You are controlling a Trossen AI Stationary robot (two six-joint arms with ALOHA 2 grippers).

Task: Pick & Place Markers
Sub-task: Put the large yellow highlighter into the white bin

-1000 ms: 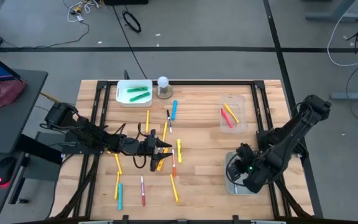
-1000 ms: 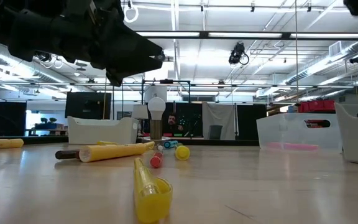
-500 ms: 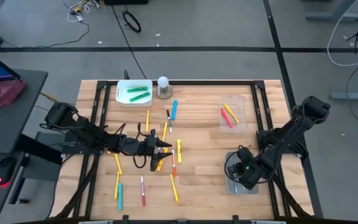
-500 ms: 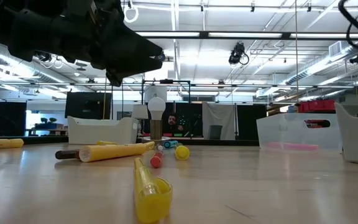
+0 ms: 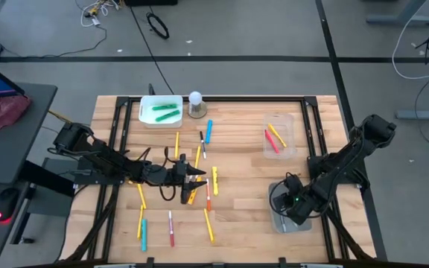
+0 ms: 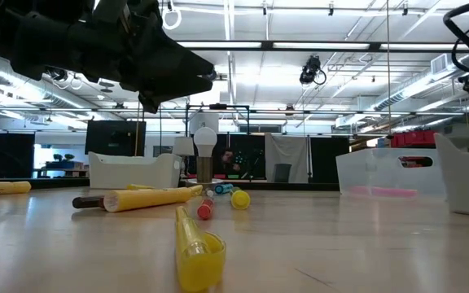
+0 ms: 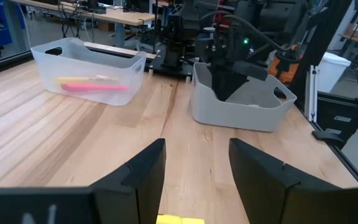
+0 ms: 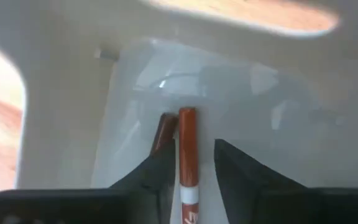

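Since the right hand (image 8: pixel 190 163) hangs inside the grey bin (image 5: pixel 278 222), lower right, fingers parted around an orange marker (image 8: pixel 187 152), withdrawing could snag it; the left hand (image 5: pixel 192 182) hovers wide, empty, mid-counter.

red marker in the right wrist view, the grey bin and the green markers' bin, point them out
red marker (image 8: pixel 187 146), right wrist view, mid-barrel
grey bin (image 7: pixel 229 111), left wrist view, front wall
green markers' bin (image 5: pixel 144 117), high view, left rim
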